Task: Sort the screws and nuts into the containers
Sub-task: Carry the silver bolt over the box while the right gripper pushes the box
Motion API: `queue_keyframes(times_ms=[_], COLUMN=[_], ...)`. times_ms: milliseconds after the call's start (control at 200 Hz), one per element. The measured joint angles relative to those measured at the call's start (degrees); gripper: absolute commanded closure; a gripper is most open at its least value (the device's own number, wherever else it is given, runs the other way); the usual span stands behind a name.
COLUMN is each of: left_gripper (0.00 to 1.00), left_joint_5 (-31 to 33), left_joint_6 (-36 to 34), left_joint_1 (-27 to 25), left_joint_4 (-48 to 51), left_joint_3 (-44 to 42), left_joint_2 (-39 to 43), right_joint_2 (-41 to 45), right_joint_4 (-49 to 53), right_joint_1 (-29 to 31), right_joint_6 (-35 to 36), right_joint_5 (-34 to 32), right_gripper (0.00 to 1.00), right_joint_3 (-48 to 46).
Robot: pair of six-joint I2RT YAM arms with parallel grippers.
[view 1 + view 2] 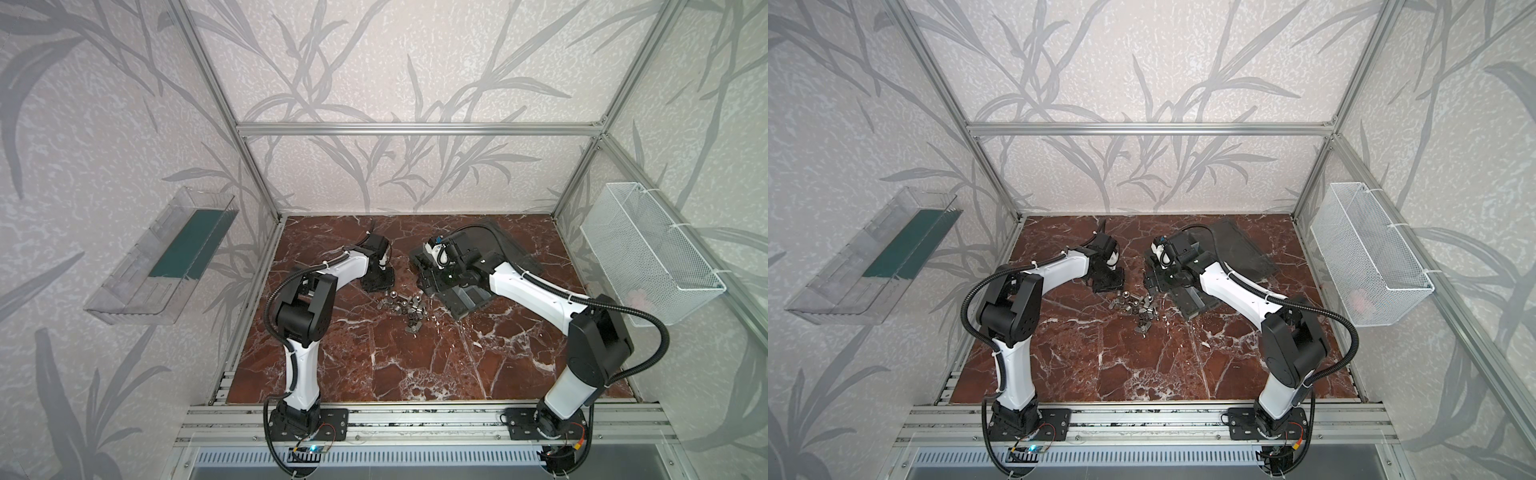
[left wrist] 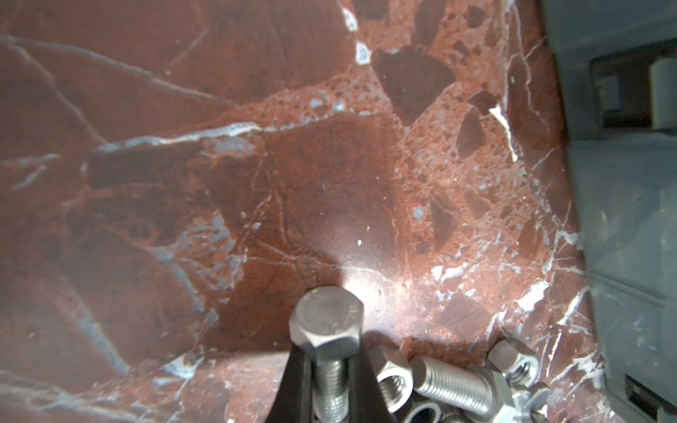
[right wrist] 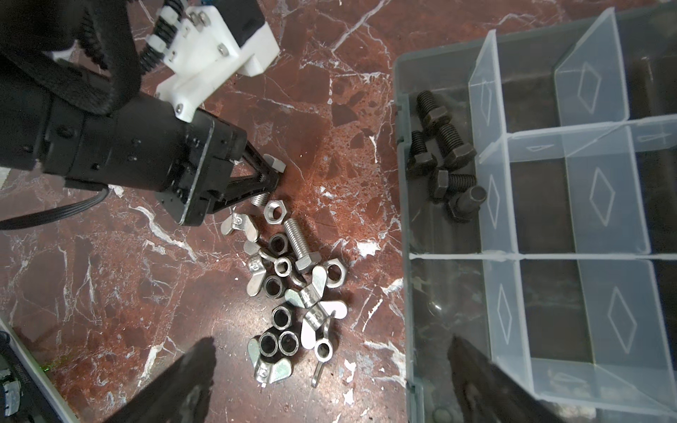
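Gripping a silver hex bolt (image 2: 327,322) by its shaft, the left gripper (image 3: 269,175) is pinched tight at the edge of the pile of nuts (image 3: 293,293) on the marble tabletop (image 3: 110,293). The bolt's long axis crosses the fingers, head pointing away from the pile and threads toward it. About five dark bolts (image 3: 443,154) sit in one compartment of the organizer box (image 3: 403,219). Every nut and a second silver bolt (image 3: 298,241) remain. The right gripper (image 3: 331,344) hangs wide open, empty.

silver screw (image 2: 326,329): pinched in left hand (image 3: 273,172)
black screws (image 3: 445,154): lying in one box space
nuts (image 3: 293,304): shiny heap beside box
box (image 3: 404,219): grey, open, clear walls
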State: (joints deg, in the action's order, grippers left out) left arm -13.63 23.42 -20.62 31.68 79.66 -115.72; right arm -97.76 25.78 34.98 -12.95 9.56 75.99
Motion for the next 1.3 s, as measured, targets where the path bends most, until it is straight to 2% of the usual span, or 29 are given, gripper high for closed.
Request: queue_keyframes(times_ms=[295, 610, 970, 1300], left_gripper=[0.95, 0.96, 0.95, 0.95], left_joint_5=[0.66, -0.37, -3.08, -5.09], left_joint_6=[-1.2, -1.2, 0.72, 2.75], left_joint_1=[0.02, -1.11, -11.67, -19.28], left_joint_4=[1.03, 2.67, 2.29, 0.28], left_joint_3=[-0.42, 1.84, 11.15, 17.07], left_joint_2=[1.07, 6.99, 7.26, -0.59], right_joint_2=[2.03, 7.72, 16.65, 24.83], right_joint_4=[0.0, 0.5, 1.99, 2.99], right_joint_1=[-2.16, -5.07, -9.7, -13.88], right_joint_6=[-0.74, -0.7, -0.74, -1.18], right_joint_5=[0.55, -0.44, -2.99, -4.66], right_gripper=[0.02, 0.02, 0.02, 0.01], right_joint_3=[-0.33, -0.37, -5.29, -9.66])
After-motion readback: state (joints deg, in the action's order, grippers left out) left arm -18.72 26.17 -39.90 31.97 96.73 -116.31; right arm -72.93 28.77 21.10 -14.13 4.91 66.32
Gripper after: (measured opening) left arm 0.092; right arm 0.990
